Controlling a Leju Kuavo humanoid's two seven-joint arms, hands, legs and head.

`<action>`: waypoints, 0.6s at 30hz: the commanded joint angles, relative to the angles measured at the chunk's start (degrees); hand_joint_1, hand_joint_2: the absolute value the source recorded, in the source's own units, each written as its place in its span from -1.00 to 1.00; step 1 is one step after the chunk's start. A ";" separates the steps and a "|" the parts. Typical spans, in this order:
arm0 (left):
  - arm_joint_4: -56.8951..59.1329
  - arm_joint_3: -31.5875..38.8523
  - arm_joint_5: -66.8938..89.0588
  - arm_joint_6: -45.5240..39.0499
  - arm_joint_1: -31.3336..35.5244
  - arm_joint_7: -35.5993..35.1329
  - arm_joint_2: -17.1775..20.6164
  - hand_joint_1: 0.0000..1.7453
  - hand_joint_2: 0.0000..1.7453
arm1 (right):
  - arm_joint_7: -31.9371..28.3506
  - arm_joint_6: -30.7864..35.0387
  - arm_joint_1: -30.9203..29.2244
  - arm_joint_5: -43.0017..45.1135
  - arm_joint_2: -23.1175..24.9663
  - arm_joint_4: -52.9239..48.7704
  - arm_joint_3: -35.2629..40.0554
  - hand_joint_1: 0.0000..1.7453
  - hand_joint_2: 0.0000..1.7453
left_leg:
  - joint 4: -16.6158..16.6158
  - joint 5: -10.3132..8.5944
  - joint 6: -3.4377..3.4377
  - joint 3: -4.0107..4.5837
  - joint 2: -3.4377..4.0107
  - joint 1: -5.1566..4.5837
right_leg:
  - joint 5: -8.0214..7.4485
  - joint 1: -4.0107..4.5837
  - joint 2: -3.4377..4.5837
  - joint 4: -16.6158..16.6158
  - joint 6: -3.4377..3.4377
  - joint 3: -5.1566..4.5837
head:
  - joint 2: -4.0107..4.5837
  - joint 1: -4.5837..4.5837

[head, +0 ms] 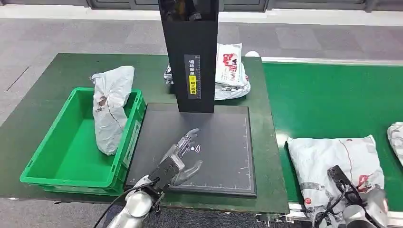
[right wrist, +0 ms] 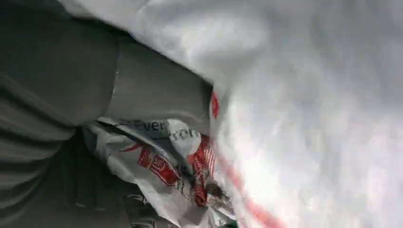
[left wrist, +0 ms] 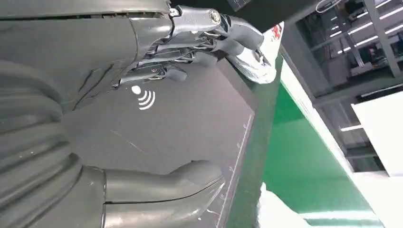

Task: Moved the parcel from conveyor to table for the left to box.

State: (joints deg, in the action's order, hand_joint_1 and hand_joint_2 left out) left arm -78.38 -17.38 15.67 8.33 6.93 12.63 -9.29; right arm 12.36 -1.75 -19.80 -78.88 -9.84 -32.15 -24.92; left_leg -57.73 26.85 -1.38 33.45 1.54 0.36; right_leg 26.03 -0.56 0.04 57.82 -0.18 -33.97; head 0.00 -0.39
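A white parcel (head: 328,156) with red print lies on the green conveyor belt (head: 332,99) at the near right. My right hand (head: 350,194) is on its near edge. In the right wrist view the grey thumb (right wrist: 152,95) presses into the parcel (right wrist: 309,118), and crumpled wrap is bunched between thumb and fingers. My left hand (head: 183,157) hovers open over the black scanner pad (head: 223,156), palm turned inward, its fingers (left wrist: 190,42) spread and holding nothing. A green box (head: 62,156) stands to the left of the pad with a grey parcel (head: 111,109) leaning against its wall.
A black scanner pillar (head: 192,52) rises at the back of the pad. Behind it lie white parcels (head: 231,71). Another parcel (head: 397,137) pokes in at the belt's right edge. The dark green table (head: 43,95) surrounds the box.
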 commanded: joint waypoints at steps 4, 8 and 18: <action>1.57 -1.37 -0.01 -1.54 -0.86 -0.07 2.05 -1.00 1.00 | -10.10 -2.03 -5.19 15.12 4.80 5.90 -2.10 1.00 1.00 | 0.06 0.56 0.16 -0.56 1.59 0.37 | -0.42 0.26 1.60 -0.43 0.09 0.32 | 0.00 0.02; 1.60 -1.31 0.01 -1.64 -0.85 -0.10 2.01 -1.00 1.00 | -10.30 -2.14 -5.04 16.13 4.81 5.73 -2.28 1.00 1.00 | 0.03 0.32 0.46 -0.66 1.45 0.38 | -0.56 0.26 1.50 -0.52 0.11 0.44 | 0.00 0.02; 3.35 -0.17 -0.49 -4.57 -1.59 2.24 2.14 -1.00 1.00 | -21.20 -17.51 -7.24 50.20 4.64 3.99 -4.52 1.00 1.00 | -0.07 0.24 0.12 -0.78 1.35 0.39 | -0.46 0.25 1.42 -0.45 0.14 0.59 | 0.00 0.02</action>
State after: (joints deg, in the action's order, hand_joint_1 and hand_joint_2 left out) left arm -78.44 -17.38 15.58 5.16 5.04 13.44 -8.94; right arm -5.99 -9.08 -24.35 -43.15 -8.35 -30.27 -24.92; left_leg -57.85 27.15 -1.29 32.61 2.94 0.76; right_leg 25.61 -0.30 1.44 57.40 -0.04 -33.33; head 0.00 -0.37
